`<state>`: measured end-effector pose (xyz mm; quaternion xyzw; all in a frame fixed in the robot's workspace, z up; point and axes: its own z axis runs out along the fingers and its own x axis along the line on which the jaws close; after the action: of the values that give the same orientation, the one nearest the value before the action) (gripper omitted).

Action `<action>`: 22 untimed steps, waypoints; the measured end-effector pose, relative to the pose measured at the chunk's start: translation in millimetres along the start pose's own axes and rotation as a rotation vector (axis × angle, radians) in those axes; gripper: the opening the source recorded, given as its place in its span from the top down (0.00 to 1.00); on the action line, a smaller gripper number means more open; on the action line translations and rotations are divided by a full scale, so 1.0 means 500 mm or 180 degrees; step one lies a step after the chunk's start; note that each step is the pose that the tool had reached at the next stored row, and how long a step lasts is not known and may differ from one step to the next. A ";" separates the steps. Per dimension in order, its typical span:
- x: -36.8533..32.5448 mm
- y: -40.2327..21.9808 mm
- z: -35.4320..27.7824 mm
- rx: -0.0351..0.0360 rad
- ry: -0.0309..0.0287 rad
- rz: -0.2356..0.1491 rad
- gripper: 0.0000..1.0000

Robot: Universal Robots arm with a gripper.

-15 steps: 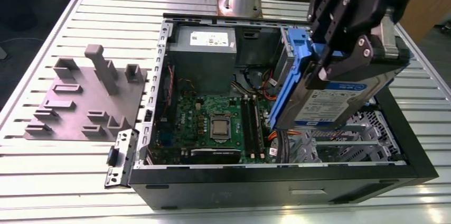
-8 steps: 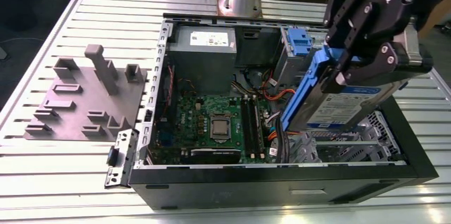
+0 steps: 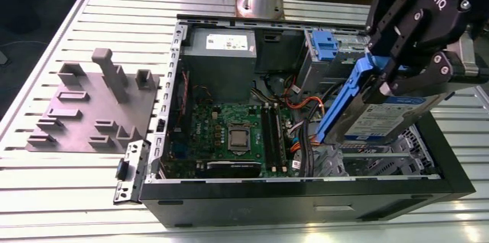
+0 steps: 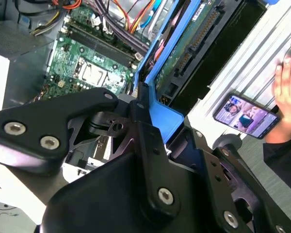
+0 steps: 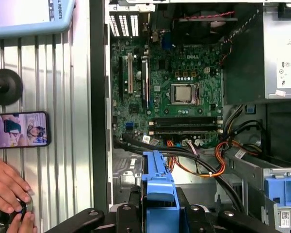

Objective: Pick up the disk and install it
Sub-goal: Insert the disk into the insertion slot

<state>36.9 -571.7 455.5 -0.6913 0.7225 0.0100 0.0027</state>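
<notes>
My gripper [image 3: 391,81] is shut on the disk [image 3: 382,116], a silver drive with a white-and-blue label and a blue carrier frame [image 3: 342,102]. I hold it tilted on edge in the air, over the side of the open computer case [image 3: 306,194] at the exterior view's right. In the second wrist view the disk's green circuit underside [image 4: 189,43] and blue frame run out from between the black fingers [image 4: 144,109]. The first wrist view has the frame's blue end [image 5: 157,182] just ahead of the gripper [image 5: 157,213].
Inside the case lie the motherboard [image 3: 229,134], orange and black cables [image 5: 208,165], a grey power supply box [image 3: 221,48] and a blue drive bay carrier [image 3: 324,45]. A grey fixture plate [image 3: 84,105] sits at the exterior view's left. A phone [image 5: 19,129] and a person's hand [image 5: 7,184] rest beside the case.
</notes>
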 end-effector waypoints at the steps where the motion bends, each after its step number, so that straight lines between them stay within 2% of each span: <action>1: 0.000 -0.004 0.001 0.0000 0.0000 0.0000 0.63; 7: -0.001 -0.026 0.005 0.0000 0.0000 0.0000 0.63; 22: -0.001 -0.028 0.005 0.0000 0.0000 0.0000 0.63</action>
<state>50.7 -571.7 452.8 -0.6913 0.7225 0.0100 0.0027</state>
